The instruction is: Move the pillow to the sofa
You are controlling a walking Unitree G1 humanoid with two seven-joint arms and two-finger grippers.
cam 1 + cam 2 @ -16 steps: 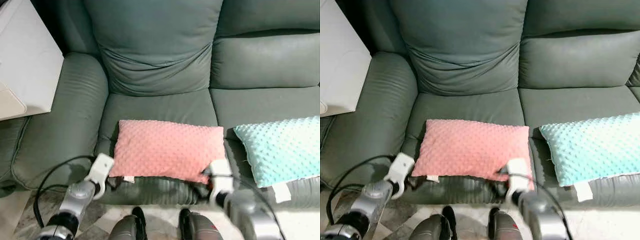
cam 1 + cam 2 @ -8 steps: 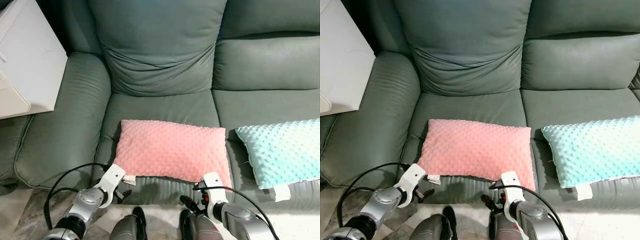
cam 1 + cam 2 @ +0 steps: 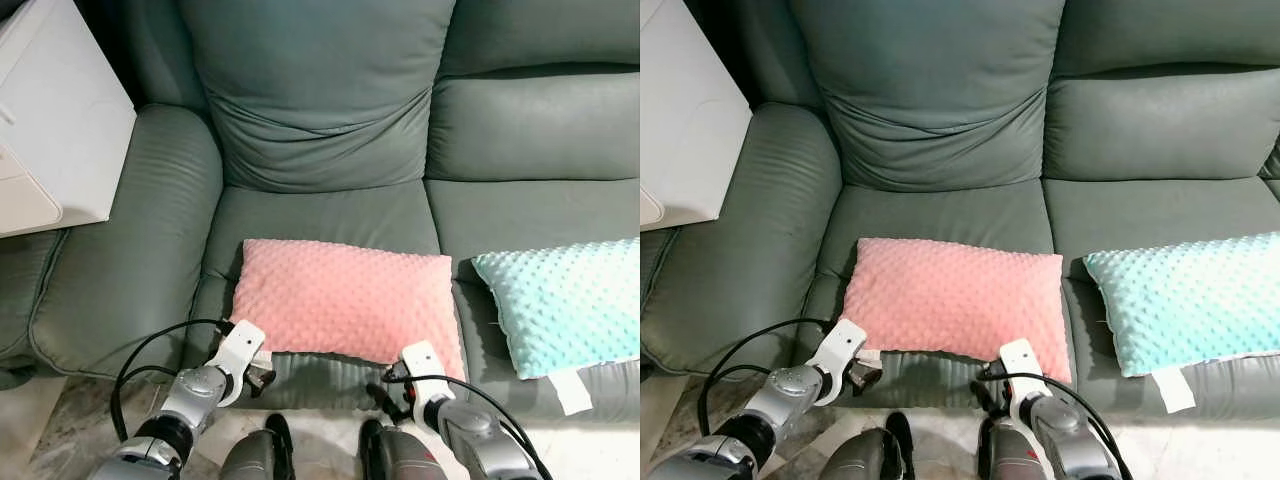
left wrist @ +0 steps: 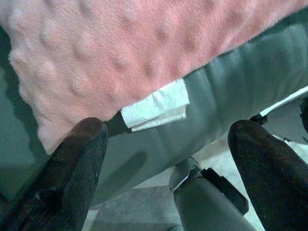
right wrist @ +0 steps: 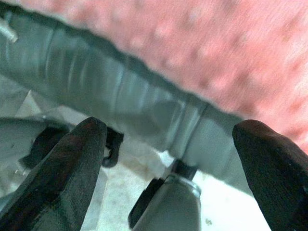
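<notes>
Nearest the camera, the left gripper [image 3: 258,378] and the right gripper [image 3: 385,388] hang low in front of the sofa's [image 3: 330,215] seat edge, each with its fingers spread wide and holding nothing. Just beyond them the pink pillow [image 3: 343,298] lies flat on the left seat cushion, its white tag [image 4: 156,111] at the near corner. A mint pillow [image 3: 560,305] lies on the next seat, and a white cabinet [image 3: 55,130] stands beyond the armrest.

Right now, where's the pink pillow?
In the left eye view, the pink pillow lies flat on the sofa's left seat cushion near its front edge, left of the mint pillow.
</notes>
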